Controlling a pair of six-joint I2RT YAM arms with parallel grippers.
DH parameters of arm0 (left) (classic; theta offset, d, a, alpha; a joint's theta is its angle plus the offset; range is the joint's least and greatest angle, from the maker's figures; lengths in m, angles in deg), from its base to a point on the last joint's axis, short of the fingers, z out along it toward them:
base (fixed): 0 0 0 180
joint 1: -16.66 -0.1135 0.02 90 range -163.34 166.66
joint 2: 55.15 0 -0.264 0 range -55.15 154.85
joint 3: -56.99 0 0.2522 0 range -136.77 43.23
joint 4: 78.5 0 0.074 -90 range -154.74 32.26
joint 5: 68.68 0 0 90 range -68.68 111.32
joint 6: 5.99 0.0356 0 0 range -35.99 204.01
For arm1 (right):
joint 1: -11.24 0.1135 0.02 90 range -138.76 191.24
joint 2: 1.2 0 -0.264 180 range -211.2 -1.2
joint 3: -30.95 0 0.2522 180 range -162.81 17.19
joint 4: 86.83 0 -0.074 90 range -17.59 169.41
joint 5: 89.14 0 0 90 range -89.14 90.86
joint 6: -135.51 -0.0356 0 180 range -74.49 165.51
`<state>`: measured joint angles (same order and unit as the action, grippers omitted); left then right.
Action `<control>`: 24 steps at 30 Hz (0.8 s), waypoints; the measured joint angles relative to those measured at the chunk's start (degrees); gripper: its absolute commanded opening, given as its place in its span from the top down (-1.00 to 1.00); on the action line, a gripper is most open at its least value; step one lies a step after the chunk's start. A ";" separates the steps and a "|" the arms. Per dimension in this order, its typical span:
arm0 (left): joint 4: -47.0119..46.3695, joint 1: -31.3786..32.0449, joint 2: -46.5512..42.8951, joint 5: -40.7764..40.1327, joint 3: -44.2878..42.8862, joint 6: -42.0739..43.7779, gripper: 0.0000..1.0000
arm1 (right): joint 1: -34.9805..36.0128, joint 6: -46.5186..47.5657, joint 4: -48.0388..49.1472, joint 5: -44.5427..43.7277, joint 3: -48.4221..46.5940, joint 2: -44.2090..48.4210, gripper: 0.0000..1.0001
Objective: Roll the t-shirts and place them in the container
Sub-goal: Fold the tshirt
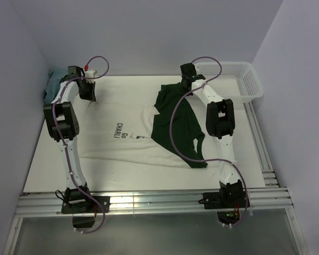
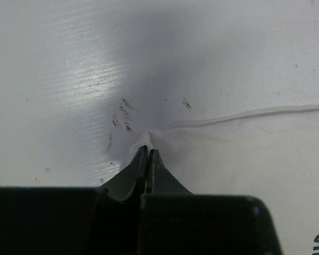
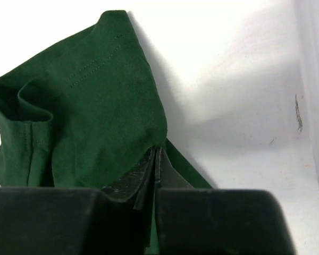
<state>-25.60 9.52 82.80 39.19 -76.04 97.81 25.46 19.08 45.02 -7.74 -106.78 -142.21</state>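
A cream-white t-shirt (image 1: 127, 141) with dark green sleeves (image 1: 175, 125) and a small dark chest print (image 1: 120, 130) lies spread on the table. My left gripper (image 1: 89, 97) is at the shirt's far left corner. In the left wrist view it (image 2: 149, 150) is shut on a pinch of the white fabric's edge (image 2: 228, 154). My right gripper (image 1: 186, 88) is at the far end of the green part. In the right wrist view it (image 3: 156, 150) is shut on the bunched green sleeve (image 3: 95, 95).
A white plastic basket (image 1: 231, 79) stands at the back right. A small teal-blue cloth (image 1: 53, 84) lies bunched at the back left by the wall. An aluminium rail frame (image 1: 149, 202) runs along the near and right edges.
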 measured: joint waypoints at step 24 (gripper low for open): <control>1.60 -0.02 -12.11 -2.56 7.30 1.55 1.00 | 0.24 -0.07 8.28 -4.00 24.24 24.61 1.00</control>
<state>-24.01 9.50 70.69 36.63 -68.74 99.36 25.70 19.01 53.30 -11.74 -82.54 -117.60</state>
